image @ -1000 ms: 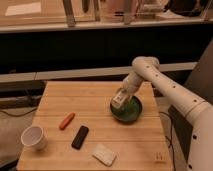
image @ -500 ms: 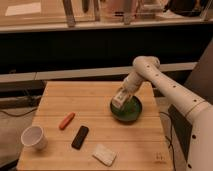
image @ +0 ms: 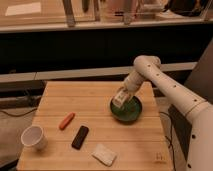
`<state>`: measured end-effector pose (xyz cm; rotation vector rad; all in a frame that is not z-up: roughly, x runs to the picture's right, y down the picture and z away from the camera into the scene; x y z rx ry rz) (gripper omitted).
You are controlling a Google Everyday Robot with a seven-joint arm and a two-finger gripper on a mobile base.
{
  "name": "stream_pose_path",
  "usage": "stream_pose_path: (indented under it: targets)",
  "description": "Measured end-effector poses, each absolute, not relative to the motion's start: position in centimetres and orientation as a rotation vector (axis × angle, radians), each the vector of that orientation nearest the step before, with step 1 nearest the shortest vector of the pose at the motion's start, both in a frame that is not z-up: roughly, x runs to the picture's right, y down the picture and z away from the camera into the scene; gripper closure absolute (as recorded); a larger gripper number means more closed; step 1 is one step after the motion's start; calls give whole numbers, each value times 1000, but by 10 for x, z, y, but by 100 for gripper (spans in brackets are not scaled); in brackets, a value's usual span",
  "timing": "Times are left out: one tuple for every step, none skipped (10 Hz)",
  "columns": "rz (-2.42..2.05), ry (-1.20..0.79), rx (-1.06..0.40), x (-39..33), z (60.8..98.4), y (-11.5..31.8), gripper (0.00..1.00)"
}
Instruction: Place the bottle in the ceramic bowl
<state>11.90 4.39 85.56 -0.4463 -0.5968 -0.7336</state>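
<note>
The dark green ceramic bowl (image: 127, 111) sits on the right part of the wooden table (image: 95, 100). My gripper (image: 121, 96) hangs over the bowl's left rim at the end of the white arm, which reaches in from the right. The small whitish bottle (image: 119, 99) is in the gripper, tilted, just above the bowl's left inner side.
A white cup (image: 34, 137) stands at the front left. An orange carrot-like piece (image: 66, 120) and a black flat object (image: 80, 136) lie left of centre. A flat white block (image: 104, 154) lies near the front edge. A dark shelf runs behind the table.
</note>
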Motion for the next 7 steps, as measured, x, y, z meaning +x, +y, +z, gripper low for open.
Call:
stream_pose_path:
  targets:
    - [-732, -596, -447, 120, 856, 43, 72]
    - [-731, -595, -447, 121, 856, 43, 69]
    - [-727, -593, -447, 122, 856, 43, 68]
    - [-726, -592, -447, 123, 856, 42, 68]
    - [-725, -591, -447, 123, 856, 42, 67]
    - [-723, -590, -447, 124, 856, 42, 62]
    - [-722, -590, -447, 125, 856, 41, 62]
